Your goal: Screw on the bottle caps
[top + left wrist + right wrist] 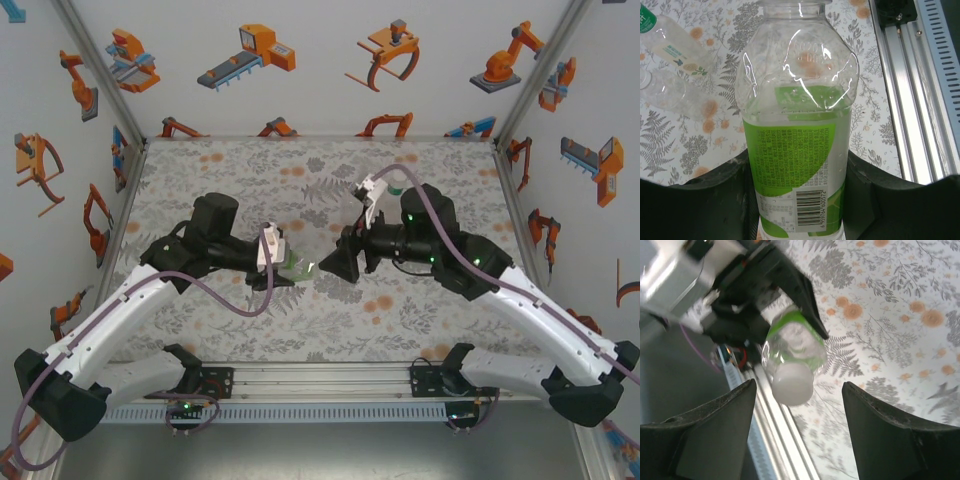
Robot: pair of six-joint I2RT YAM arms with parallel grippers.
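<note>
My left gripper (797,172) is shut on the labelled body of a clear bottle (797,110) with a green-and-white label, held above the table with its neck pointing toward the right arm (300,268). A whitish cap (792,382) sits on that bottle's mouth. My right gripper (799,390) is open and faces the cap head-on, its fingers (720,425) standing well off on either side without touching it. In the top view the right gripper (335,262) sits just right of the bottle's neck. Two more clear bottles lie on the table at the back right.
The floral table mat (250,180) is walled on three sides by white panels with orange robot pictures. An aluminium rail (910,100) runs along the near edge by the arm bases. A greenish object (397,188) shows behind the right arm's wrist.
</note>
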